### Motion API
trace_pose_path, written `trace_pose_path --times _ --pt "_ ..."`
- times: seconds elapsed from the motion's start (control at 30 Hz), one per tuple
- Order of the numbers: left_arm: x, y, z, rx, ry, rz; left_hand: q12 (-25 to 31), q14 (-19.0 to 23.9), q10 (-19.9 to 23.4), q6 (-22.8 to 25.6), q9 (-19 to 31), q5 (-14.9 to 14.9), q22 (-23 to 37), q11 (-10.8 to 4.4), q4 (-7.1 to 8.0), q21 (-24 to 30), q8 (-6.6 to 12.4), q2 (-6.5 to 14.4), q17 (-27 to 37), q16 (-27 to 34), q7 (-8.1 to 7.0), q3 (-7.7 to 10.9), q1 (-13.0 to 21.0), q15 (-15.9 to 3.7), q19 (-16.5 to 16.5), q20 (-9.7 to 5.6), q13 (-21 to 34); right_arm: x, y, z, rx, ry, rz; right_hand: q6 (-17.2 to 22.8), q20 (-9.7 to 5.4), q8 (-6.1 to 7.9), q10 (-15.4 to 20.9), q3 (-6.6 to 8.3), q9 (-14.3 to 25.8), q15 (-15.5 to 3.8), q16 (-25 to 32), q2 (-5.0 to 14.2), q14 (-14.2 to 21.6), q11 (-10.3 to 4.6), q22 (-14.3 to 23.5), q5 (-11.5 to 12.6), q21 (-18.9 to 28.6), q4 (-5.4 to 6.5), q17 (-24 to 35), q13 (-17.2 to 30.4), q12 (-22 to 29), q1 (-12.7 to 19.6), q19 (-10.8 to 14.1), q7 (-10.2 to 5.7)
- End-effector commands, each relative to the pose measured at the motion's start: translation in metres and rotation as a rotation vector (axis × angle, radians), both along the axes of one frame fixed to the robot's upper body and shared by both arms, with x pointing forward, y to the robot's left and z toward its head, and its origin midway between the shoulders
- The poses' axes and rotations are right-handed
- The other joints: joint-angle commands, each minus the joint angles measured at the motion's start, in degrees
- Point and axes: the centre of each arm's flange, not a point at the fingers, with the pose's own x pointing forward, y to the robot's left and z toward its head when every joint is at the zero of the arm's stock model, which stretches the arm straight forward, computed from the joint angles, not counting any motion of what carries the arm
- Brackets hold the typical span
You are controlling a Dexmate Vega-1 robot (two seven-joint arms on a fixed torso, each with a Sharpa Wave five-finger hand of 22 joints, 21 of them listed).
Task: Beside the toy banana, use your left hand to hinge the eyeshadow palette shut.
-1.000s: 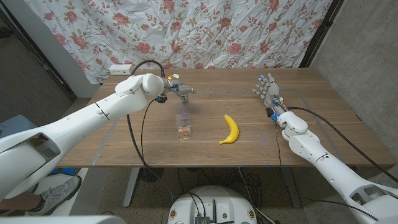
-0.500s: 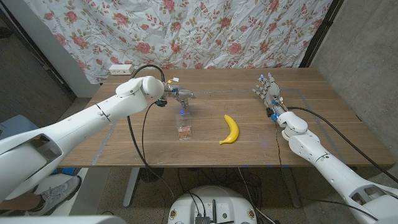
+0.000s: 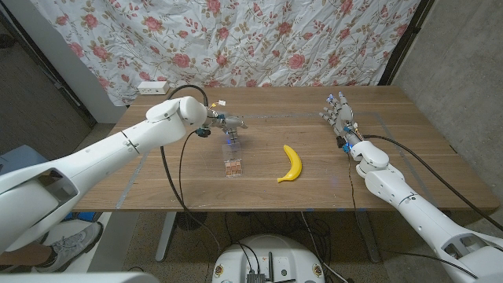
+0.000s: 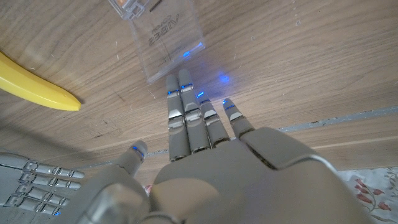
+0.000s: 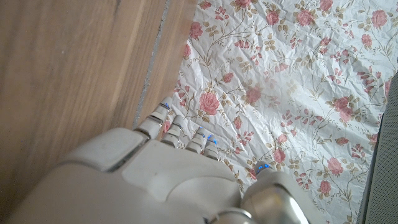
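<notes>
So the whole thing here comes down to the palette (image 3: 231, 156) versus the left hand (image 3: 226, 123). The palette sits just left of the toy banana (image 3: 291, 163) on the wooden table (image 3: 157, 177), a small gap between them. Its clear lid (image 4: 166, 32) is still swung open on the far side, away from the robot, so the palette's long axis runs front to back, roughly parallel to the banana.

The left hand is right behind that lid, on the side away from the banana's near tip. In the left wrist view its fingers (image 4: 180, 106) are stretched out straight, close together, holding nothing, tips right at the lid's free edge. Can't tell if they're actually touching it or just shy of it.

My guess is the next move is getting the fingertips under or against that edge and sweeping it back toward the robot, over the pan tray (image 3: 232, 167).

The right hand (image 3: 339, 116) is well off on the other side of the banana, fingers pointing up, spread a bit, empty. Left is clearly nearer.
</notes>
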Motion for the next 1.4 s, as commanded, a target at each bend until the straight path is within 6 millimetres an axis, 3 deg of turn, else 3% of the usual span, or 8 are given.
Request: trace_pose_path --times 0.03,0.23,0.47,0.6,0.8,1.07,1.4 --pt "-0.004 0.003 -0.007 -0.009 0.034 -0.002 0.1 -0.4 0.0 -0.2 0.0 0.0 0.1 0.04 0.09 0.3 -0.03 6.9 -0.1 0.2 0.08 -0.18 0.0 0.28 -0.5 0.56 0.1 0.000 0.000 0.000 0.000 0.000 0.000 0.1 -0.09 0.31 0.1 -0.07 0.1 -8.04 0.2 6.28 -0.2 -0.49 0.1 0.2 0.2 0.47 0.2 0.3 0.3 -0.1 0.4 -0.37" --pt "-0.006 0.003 -0.011 -0.004 0.042 -0.003 0.2 -0.5 0.1 -0.1 0.0 0.0 0.1 -0.25 0.11 0.4 0.09 6.9 -0.1 0.4 0.10 -0.20 0.0 0.07 -0.5 0.69 0.0 0.000 0.000 0.000 0.000 0.000 0.000 0.1 -0.07 0.31 0.1 -0.07 0.1 -7.91 0.2 6.28 -0.2 -0.49 0.1 0.2 0.2 0.47 0.2 0.3 0.3 -0.1 0.3 -0.42" --pt "-0.009 0.004 -0.013 0.002 0.039 0.002 0.4 2.0 0.0 -0.2 0.0 0.0 0.2 -0.11 0.14 1.6 0.25 7.0 -0.1 1.6 -0.15 -0.30 0.0 -0.16 2.4 1.08 0.0 0.000 0.000 0.000 0.000 0.000 0.000 0.1 -0.06 0.30 0.1 -0.07 0.1 -7.90 0.2 6.28 -0.2 -0.48 0.1 0.2 0.2 0.47 0.2 0.3 0.3 -0.1 0.4 -0.38" --pt "-0.011 0.005 -0.012 0.010 0.032 0.002 0.6 3.6 0.0 -0.4 0.0 0.0 0.3 -0.36 0.13 2.6 0.31 7.0 -0.1 1.9 -0.24 -0.34 0.0 0.31 5.2 0.67 0.0 0.000 0.000 0.000 0.000 0.000 0.000 0.1 -0.06 0.30 0.1 -0.07 0.1 -7.93 0.2 6.28 -0.2 -0.49 0.1 0.2 0.2 0.47 0.2 0.3 0.3 -0.1 0.4 -0.39" --pt "-0.012 0.005 -0.013 0.010 0.035 -0.002 1.1 9.9 0.5 -0.6 0.1 0.1 0.5 -0.71 0.03 4.0 0.45 7.0 0.0 3.3 -0.68 -0.33 0.1 1.46 10.3 -0.15 0.1 0.000 0.000 0.000 0.000 0.000 0.000 0.1 -0.06 0.30 0.1 -0.07 0.1 -7.99 0.2 6.29 -0.3 -0.49 0.1 0.2 0.2 0.47 0.2 0.3 0.3 -0.1 0.4 -0.39" --pt "-0.014 0.004 -0.013 0.008 0.016 -0.004 1.7 15.0 2.4 0.2 0.1 0.1 0.6 -1.36 0.01 4.2 0.76 7.1 0.1 4.3 -0.70 -0.19 0.1 -1.04 12.0 -0.67 0.1 0.000 0.000 0.000 0.000 0.000 0.000 0.1 -0.06 0.31 0.1 -0.06 0.1 -7.93 0.2 6.29 -0.2 -0.49 0.1 0.2 0.2 0.47 0.2 0.3 0.3 -0.1 0.4 -0.41" --pt "-0.015 0.002 -0.011 0.007 0.004 -0.008 1.9 16.6 3.3 0.8 0.2 0.1 0.6 -1.26 -0.01 4.5 0.93 7.2 0.1 4.4 -0.43 -0.04 0.2 -2.27 13.2 -1.02 0.2 0.000 0.000 0.000 0.000 0.000 0.000 0.1 -0.10 0.30 0.1 -0.06 0.1 -7.92 0.2 6.30 -0.2 -0.49 0.1 0.2 0.2 0.47 0.2 0.3 0.3 -0.1 0.4 -0.45"
